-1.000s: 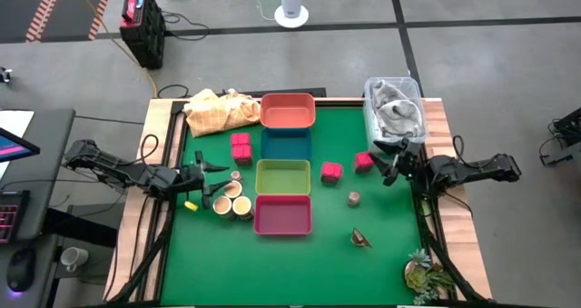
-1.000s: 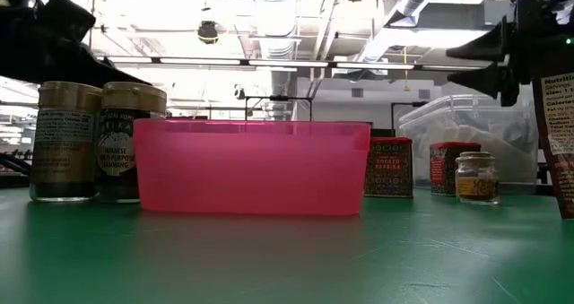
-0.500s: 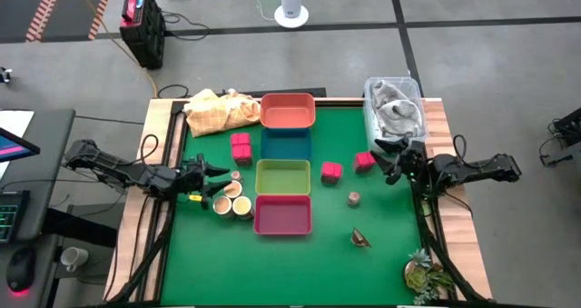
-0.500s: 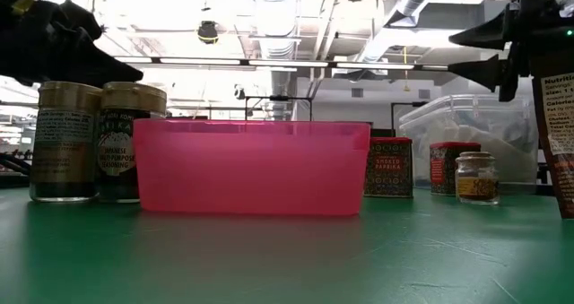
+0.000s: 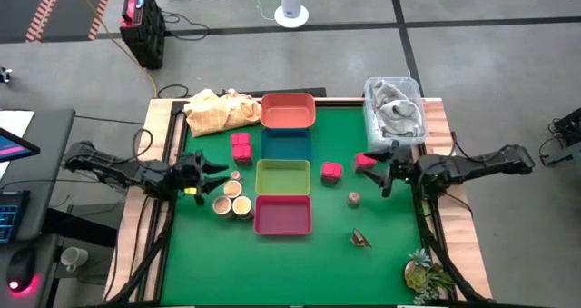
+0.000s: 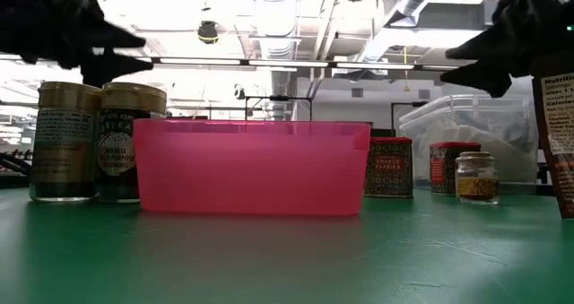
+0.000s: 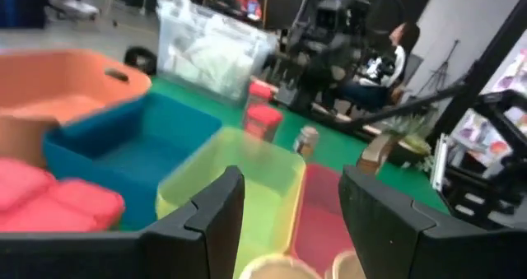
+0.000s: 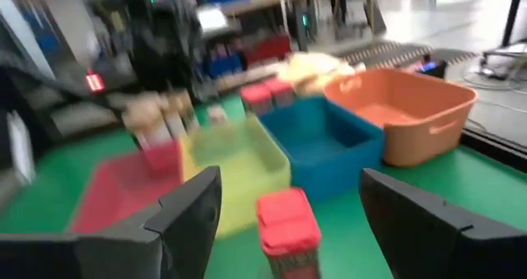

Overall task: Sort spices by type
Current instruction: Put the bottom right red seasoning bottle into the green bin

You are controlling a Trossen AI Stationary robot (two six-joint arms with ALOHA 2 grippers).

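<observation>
Looking level across the table, only the pink tray (image 6: 253, 167) shows whole; overhead, left gripper (image 5: 211, 170) and right gripper (image 5: 381, 167) hover spread, empty.

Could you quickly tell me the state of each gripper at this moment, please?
Left gripper: open, holding nothing.
Right gripper: open, holding nothing.

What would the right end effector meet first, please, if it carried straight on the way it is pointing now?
Most likely the red spice tin, which sits directly ahead between the open fingers of the right end effector, with the yellow-green tray behind it. Its height above the table is unclear, so it might pass over the tin.
</observation>
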